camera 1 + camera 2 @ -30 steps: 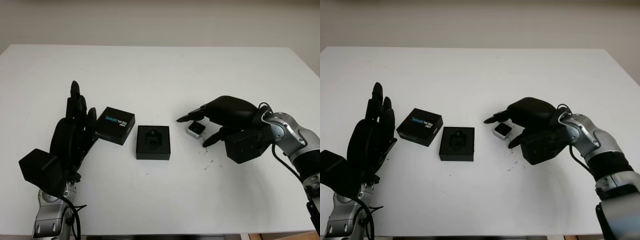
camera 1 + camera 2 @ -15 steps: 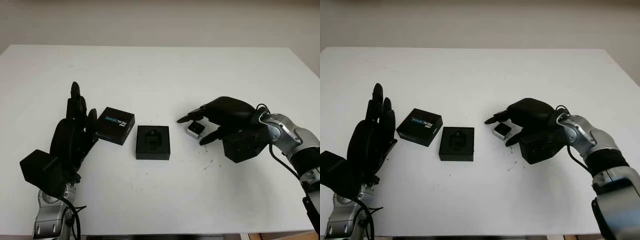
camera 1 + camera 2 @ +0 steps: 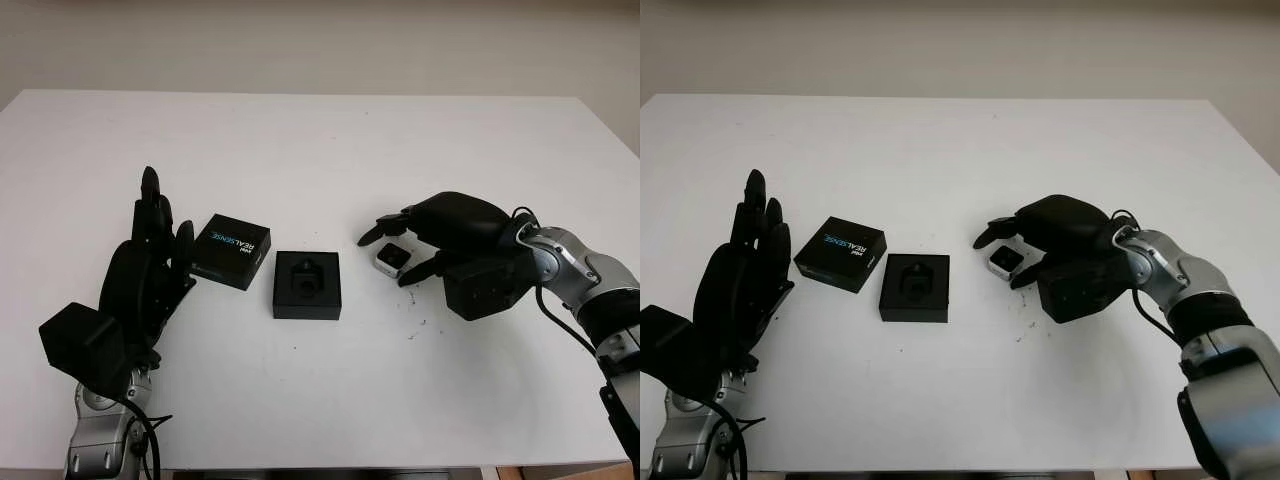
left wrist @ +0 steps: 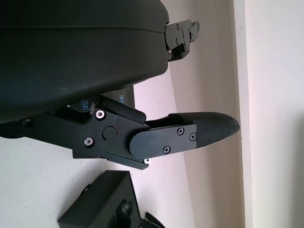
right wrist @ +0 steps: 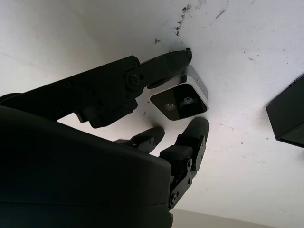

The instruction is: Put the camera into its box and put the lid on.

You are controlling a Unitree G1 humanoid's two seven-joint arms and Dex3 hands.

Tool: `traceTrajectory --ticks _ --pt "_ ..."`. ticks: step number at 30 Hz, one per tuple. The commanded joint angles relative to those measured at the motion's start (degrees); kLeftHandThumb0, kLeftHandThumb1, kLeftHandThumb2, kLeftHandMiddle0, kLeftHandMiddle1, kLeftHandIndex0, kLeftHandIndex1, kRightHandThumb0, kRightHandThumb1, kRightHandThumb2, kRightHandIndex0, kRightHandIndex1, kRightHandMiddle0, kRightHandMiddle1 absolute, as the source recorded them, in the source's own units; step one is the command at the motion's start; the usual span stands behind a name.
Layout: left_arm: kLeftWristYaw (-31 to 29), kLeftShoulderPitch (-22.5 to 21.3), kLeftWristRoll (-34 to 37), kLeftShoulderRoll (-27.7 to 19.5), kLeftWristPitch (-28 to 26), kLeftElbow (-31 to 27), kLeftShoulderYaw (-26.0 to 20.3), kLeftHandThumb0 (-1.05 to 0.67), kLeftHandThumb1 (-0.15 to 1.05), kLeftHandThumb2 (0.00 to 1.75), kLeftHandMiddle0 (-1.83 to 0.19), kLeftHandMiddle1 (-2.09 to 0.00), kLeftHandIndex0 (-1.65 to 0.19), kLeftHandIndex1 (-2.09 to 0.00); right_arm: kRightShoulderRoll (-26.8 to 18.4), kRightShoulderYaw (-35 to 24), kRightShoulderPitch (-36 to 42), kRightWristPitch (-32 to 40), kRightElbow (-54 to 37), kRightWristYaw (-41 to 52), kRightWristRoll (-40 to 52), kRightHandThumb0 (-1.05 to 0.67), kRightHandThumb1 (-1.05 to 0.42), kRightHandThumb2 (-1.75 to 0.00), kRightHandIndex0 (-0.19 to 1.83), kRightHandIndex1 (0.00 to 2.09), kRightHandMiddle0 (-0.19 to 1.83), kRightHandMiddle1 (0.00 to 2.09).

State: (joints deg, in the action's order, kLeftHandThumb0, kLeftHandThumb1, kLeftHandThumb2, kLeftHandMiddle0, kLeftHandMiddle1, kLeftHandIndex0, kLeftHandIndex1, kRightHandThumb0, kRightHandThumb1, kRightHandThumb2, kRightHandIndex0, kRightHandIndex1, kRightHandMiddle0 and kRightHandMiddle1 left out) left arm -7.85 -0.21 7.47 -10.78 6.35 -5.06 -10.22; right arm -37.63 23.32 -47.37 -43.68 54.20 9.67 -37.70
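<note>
Closing around the small silver-edged cube camera with a dark glass face (image 3: pixel 393 258), the right robot hand (image 3: pixel 418 247) sits at the centre right of the frame, one finger (image 5: pixel 166 64) along one side of the camera and two fingertips (image 5: pixel 194 135) at the opposite side. The fingers are curled about it, but the camera sits on the white table (image 3: pixel 320 130) and I cannot tell whether the grip has closed firmly; it looks like a pinch being set up so the camera can be lifted.

Just left of it, at the frame's centre, lies the open black square box with a moulded insert (image 3: pixel 306 285), recess facing up, ready to receive the camera. The black lid with blue lettering (image 3: pixel 233 250) lies tilted just beside the box to the left, within reach of the left robot hand (image 3: pixel 152 262), which is open at the lower left, holding nothing, probably waiting to handle the lid.
</note>
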Motion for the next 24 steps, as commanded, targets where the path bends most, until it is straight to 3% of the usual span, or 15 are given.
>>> traceTrajectory --ticks 1,24 --pt "-0.04 0.47 0.0 0.07 0.08 -1.45 0.05 -0.75 1.05 0.54 0.19 0.0 0.19 0.0 0.1 0.45 -0.07 -0.23 1.45 0.1 0.05 -0.34 -0.85 -0.06 0.49 0.3 0.32 0.56" --pt "0.35 0.68 -0.22 0.25 -0.57 -2.31 0.08 -0.75 1.05 0.54 0.19 0.0 0.19 0.0 -0.58 1.72 -1.32 1.21 2.94 -1.74 -1.85 -0.24 -0.87 -0.06 0.5 0.31 0.39 0.6"
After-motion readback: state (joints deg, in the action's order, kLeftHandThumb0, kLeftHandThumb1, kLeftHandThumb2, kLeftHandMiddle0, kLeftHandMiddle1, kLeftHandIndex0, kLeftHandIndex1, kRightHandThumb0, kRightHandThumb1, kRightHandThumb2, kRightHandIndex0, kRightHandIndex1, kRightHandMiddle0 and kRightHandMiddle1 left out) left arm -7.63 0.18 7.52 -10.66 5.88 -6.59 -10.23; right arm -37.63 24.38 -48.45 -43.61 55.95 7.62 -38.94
